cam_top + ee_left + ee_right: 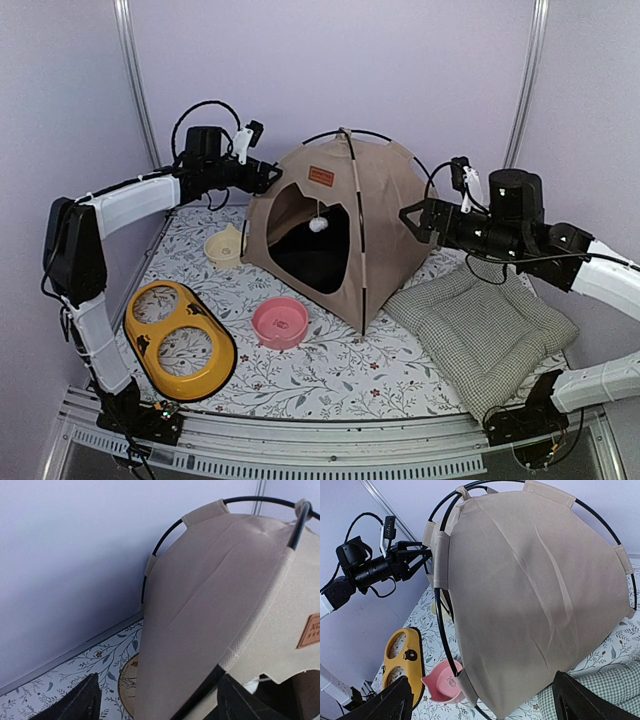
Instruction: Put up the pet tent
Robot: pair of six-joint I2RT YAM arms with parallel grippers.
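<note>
The beige pet tent (pixel 335 225) stands upright on the floral mat, its black poles arched over the top. Its dark opening faces front-left, with the orange-brown label (pixel 321 176) above it and the white pompom (pixel 317 224) hanging in it. My left gripper (pixel 265 178) is open at the tent's upper left side. In the left wrist view the tent's side panel (pixel 215 590) fills the space between the spread fingers (pixel 75 705). My right gripper (pixel 408 215) is open beside the tent's right side. In the right wrist view the tent's wall (pixel 535 590) lies ahead of it.
A cream bowl (pixel 225 247) sits left of the tent, a pink bowl (pixel 280 322) in front of it, and a yellow double feeder (pixel 180 340) at front left. The green-checked cushion (pixel 480 325) lies at right, under the right arm. Walls close in behind and on both sides.
</note>
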